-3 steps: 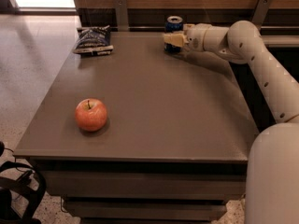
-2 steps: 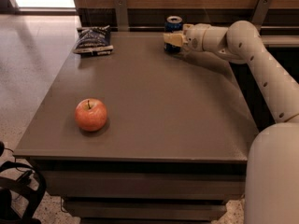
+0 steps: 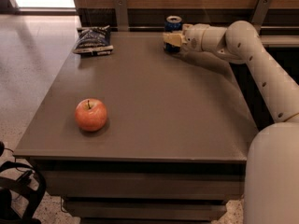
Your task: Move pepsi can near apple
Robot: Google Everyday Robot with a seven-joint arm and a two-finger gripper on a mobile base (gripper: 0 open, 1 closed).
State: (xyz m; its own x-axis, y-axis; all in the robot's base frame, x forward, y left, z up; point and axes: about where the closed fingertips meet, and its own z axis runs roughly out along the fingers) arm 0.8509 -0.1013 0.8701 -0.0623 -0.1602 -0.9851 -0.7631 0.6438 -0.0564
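The pepsi can [image 3: 173, 23], dark blue with a silver top, stands upright at the far edge of the grey table [image 3: 154, 101], right of the middle. My gripper [image 3: 171, 39] reaches in from the right and is at the can, covering its lower part. The apple [image 3: 91, 115], red-orange with a short dark stem, sits near the table's front left, far from the can and the gripper.
A dark blue-and-white snack bag [image 3: 92, 41] lies at the table's far left corner. A wooden wall with metal brackets [image 3: 120, 13] runs right behind the table. My white arm [image 3: 261, 64] spans the right side. A black object [image 3: 18, 190] sits on the floor at front left.
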